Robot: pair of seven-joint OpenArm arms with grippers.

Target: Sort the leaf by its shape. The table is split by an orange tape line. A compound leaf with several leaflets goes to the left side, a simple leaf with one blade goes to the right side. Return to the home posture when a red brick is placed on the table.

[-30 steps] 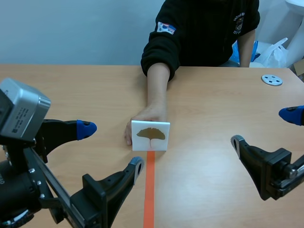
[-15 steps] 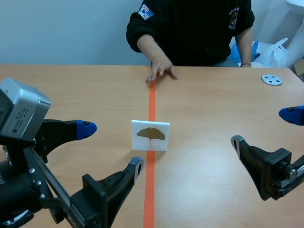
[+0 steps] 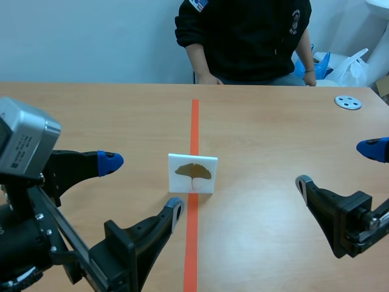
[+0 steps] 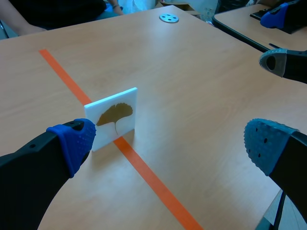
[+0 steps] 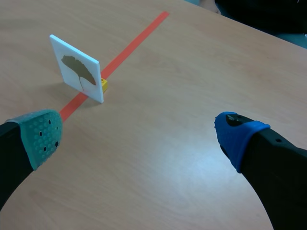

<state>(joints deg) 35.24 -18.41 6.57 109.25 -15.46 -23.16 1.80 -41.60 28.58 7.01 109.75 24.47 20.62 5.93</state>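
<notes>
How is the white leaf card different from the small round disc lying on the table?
The white card is square and stands upright, while the disc is round and lies flat. The white card sits on the orange tape line in the middle, and the disc lies on the right side, nearer the far edge. The white card shows a brown fan-shaped leaf, whereas the disc is grey with small holes. Both rest on the table.

We find no text that we can read with certainty. The grey camera housing (image 3: 23, 141) carries small dark print, and the person's black sweater (image 3: 255, 42) has a chest emblem (image 3: 296, 15) and a sleeve patch (image 3: 196, 5), all too small to read.
</notes>
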